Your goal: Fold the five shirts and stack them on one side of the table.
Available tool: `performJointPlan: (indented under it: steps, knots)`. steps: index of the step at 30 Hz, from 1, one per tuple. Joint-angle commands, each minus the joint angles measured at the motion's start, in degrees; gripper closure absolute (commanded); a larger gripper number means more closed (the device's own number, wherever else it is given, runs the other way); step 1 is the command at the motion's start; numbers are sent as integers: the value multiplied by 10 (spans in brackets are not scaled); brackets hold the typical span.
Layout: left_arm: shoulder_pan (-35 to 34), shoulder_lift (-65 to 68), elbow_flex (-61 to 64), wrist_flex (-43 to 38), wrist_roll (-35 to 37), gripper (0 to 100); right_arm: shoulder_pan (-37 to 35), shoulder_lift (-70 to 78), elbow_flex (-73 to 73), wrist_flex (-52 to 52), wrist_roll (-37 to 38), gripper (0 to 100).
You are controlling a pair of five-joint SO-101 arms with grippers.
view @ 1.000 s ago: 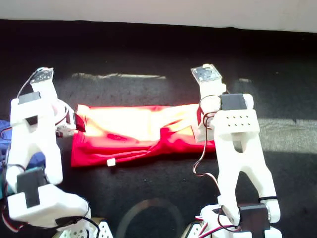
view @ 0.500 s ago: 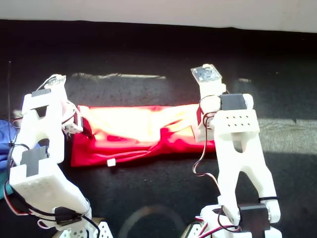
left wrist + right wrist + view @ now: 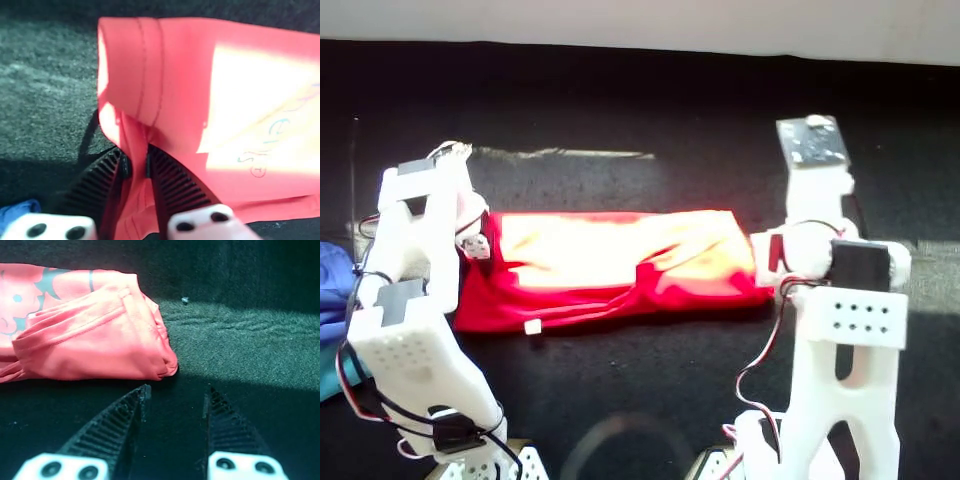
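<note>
Looking at your left gripper, you've got the jaws pinched tight on a fold of the red shirt, right at the end that points to the table's left edge. In the left wrist view the cloth runs down between the 2 ribbed fingers, and a stitched hem curls up just past them.

The shirt itself is folded into 1 long band. It lies across the middle of the table, running left to right between your 2 arms, well back from the far edge. A bright patch of sun sits on its upper layer, and a small white tag pokes out along the near side, toward the left end. Some faint blue marks show on the lit part near your left gripper.

Your right gripper is spread wide with nothing in it. It sits just off the shirt's right end, apart from the cloth, with bare black table between the fingertips. That end looks rounded and bunched, with 1 layer folded over another.

Over at the table's left edge there's a blue cloth lying beside your left arm, apart from the red shirt.
</note>
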Motion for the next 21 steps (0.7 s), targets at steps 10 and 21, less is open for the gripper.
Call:
performJointPlan:
  steps: [10,21]
  knots:
    - [-44,-1,-204,209,-36,991,235,-138,336,-147,117,828]
    - [140,-138,-196,269,-34,991,275,-284,664,-357,113,828]
